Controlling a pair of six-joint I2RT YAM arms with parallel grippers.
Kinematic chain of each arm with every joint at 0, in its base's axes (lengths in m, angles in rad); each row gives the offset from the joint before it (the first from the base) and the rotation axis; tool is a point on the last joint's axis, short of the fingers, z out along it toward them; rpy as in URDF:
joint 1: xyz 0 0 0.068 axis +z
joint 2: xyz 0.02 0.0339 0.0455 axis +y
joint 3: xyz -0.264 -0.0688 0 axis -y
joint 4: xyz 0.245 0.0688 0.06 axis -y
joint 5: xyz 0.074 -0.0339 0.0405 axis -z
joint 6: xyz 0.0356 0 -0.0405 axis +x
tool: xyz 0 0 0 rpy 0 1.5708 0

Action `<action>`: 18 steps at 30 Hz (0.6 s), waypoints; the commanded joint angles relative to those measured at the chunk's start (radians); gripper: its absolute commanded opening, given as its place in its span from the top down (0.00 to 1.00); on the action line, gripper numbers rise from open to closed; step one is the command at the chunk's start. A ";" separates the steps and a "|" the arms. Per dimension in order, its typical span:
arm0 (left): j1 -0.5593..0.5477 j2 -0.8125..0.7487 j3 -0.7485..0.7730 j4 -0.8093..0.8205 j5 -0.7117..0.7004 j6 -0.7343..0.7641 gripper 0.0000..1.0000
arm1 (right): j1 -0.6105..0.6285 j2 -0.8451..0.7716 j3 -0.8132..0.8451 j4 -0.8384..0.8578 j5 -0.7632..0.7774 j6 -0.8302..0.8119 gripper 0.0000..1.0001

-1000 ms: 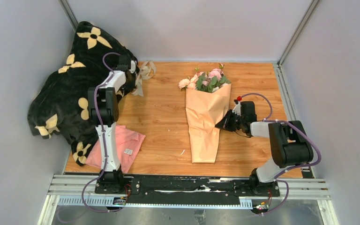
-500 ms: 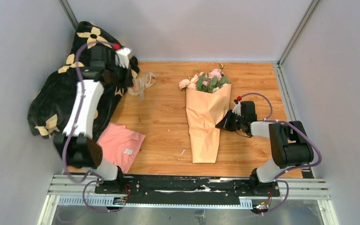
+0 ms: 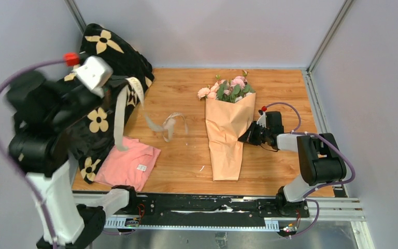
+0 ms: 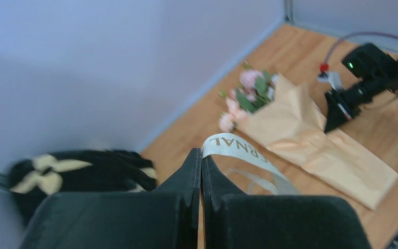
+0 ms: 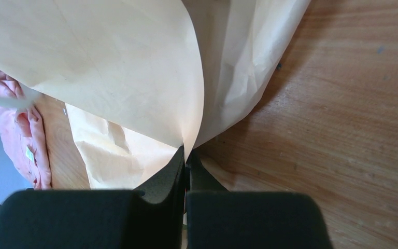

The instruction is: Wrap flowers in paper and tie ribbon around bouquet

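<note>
The bouquet (image 3: 227,136) lies in the middle of the wooden table, the flowers (image 3: 229,88) pointing to the far side out of a cone of peach-orange paper (image 5: 119,62). My right gripper (image 3: 244,137) is low at the cone's right edge, shut on a fold of the paper (image 5: 185,153). My left gripper (image 3: 124,82) is raised high at the left and shut on the cream ribbon (image 4: 237,147) partway along. The ribbon (image 3: 118,124) hangs down from it and trails in a loop across the table towards the bouquet (image 4: 311,140).
A black blanket (image 3: 114,52) with cream flower prints is heaped in the far left corner. A pink cloth (image 3: 132,161) with a white label lies near the front left. Grey walls close in the table on three sides.
The left gripper closed on the ribbon at the blanket's edge and rose high towards the camera. The ribbon came off the far left of the table and now dangles nearer the bouquet. The right arm stayed still.
</note>
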 commanded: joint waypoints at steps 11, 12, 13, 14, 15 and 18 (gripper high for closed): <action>-0.530 0.177 -0.239 -0.153 -0.181 -0.017 1.00 | 0.015 0.044 0.021 -0.107 0.087 -0.044 1.00; -0.529 0.165 -0.232 -0.151 -0.263 0.002 1.00 | 0.015 0.044 0.020 -0.107 0.086 -0.043 1.00; -0.522 0.146 -0.233 -0.149 -0.389 0.030 1.00 | 0.015 0.044 0.020 -0.107 0.087 -0.043 1.00; -0.494 0.121 -0.243 -0.147 -0.491 0.064 1.00 | 0.016 0.043 0.019 -0.108 0.089 -0.043 1.00; -0.440 0.107 -0.259 -0.141 -0.571 0.094 1.00 | 0.015 0.040 0.018 -0.109 0.089 -0.044 1.00; -0.188 0.044 -0.337 -0.093 -0.757 0.206 1.00 | 0.015 0.037 0.020 -0.117 0.092 -0.050 1.00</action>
